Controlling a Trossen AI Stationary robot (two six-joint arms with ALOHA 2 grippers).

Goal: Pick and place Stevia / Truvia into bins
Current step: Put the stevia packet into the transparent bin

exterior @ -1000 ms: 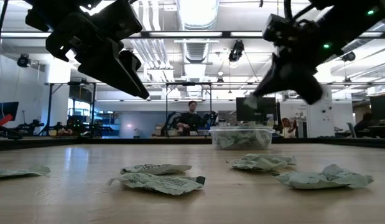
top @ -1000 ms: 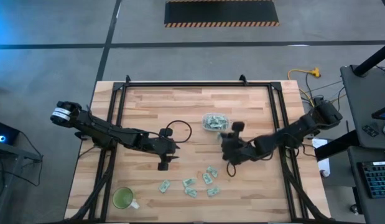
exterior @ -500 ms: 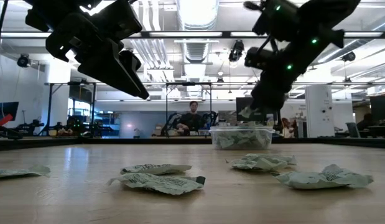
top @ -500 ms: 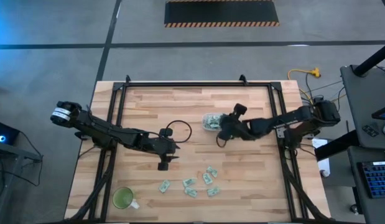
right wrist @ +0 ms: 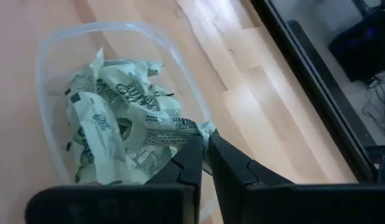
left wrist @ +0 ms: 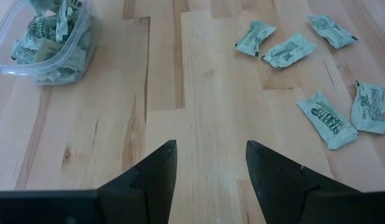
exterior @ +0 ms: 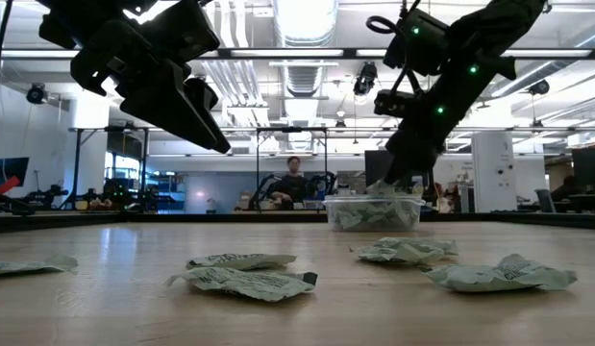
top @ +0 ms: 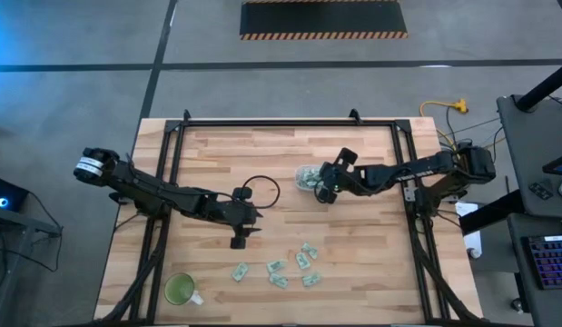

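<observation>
The clear bin (top: 308, 178) stands right of the table's middle, holding several pale green sachets (right wrist: 111, 118). My right gripper (right wrist: 204, 140) hangs over the bin's right side (exterior: 372, 211), shut on one sachet (exterior: 382, 184). More sachets (top: 282, 267) lie flat on the wood nearer the front edge. My left gripper (left wrist: 211, 162) hovers open above bare wood left of the middle (top: 237, 238), with nothing between its fingers. My right gripper pinches a sachet's end (right wrist: 203, 129) between its two fingertips. The fingers slant down from the table's right side. The sachet hangs at the fingertips over the bin's rim, above the heap inside; whether it touches the heap cannot be told.
A green cup (top: 181, 290) stands near the front left corner. A black cable loop (top: 261, 189) lies beside my left arm. A black frame (top: 290, 123) borders the table's far and side edges. A person stands far off in the room (exterior: 295, 183).
My right gripper has swung from beside the loose sachets toward the table's far edge and stopped over the bin, rolling its wrist as it went. The sachet has travelled with it, clear of the table.
</observation>
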